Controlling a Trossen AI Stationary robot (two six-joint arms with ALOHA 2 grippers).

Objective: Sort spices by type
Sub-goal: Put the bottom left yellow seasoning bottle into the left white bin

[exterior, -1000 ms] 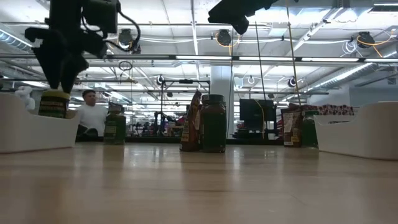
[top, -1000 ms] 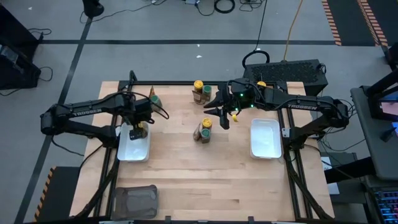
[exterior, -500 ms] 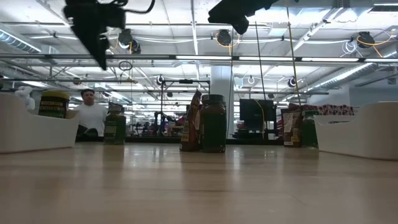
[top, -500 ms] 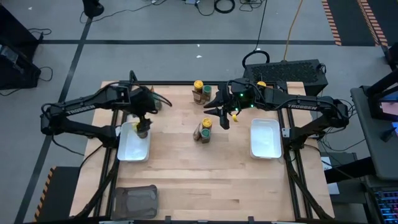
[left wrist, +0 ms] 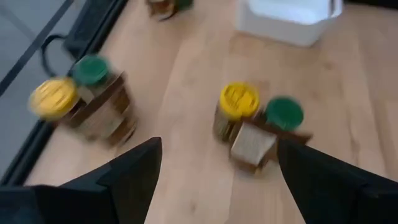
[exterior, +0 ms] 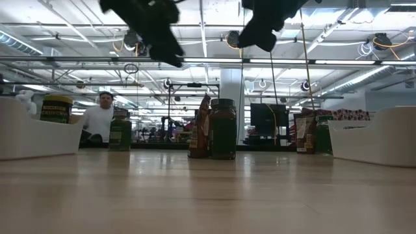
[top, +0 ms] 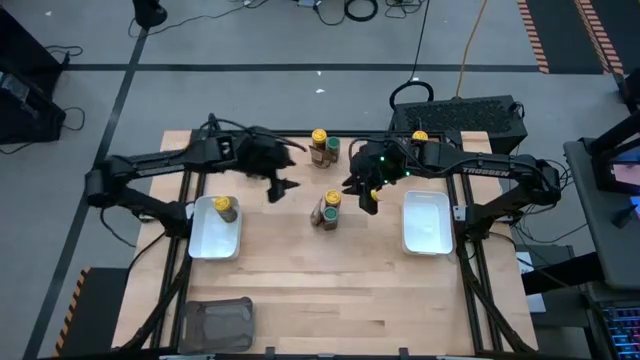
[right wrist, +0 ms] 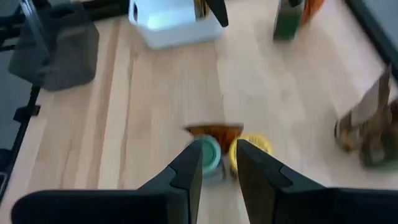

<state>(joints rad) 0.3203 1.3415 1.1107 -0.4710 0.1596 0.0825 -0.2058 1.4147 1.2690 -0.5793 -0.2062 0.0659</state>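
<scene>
A: What sat nearest on the pale wooden surface (top: 300, 270)?

B: The dark grey tray (top: 218, 322), at the near left corner. Past it, the left white rectangular tray (top: 214, 232) already held one yellow-lidded spice jar (top: 223, 206); the right white rectangular tray (top: 426, 222) looked bare.

A: And mid-surface?

B: A tight cluster: a yellow-lidded jar (top: 332, 199), a green-lidded jar (left wrist: 284, 114) and a brown-orange flat packet (left wrist: 252, 142), touching or just beside one another. The right hand (top: 364, 196) hovered just beside them, fingers a narrow gap apart, holding nothing I could see. The left hand (top: 283, 172) hung above the surface between the left tray and the cluster, fingers spread wide, empty.

A: The risk?

B: In my judgement, two. Both hands pointed toward the same cluster, so the arms could have collided. And with items packed so closely, a finger descending on one jar could have toppled its neighbour or the packet.

A: Farther back?

B: Another group at the far edge, a yellow-lidded jar (top: 319, 136) beside a green-lidded one (top: 332, 146), with more spices further right.
</scene>
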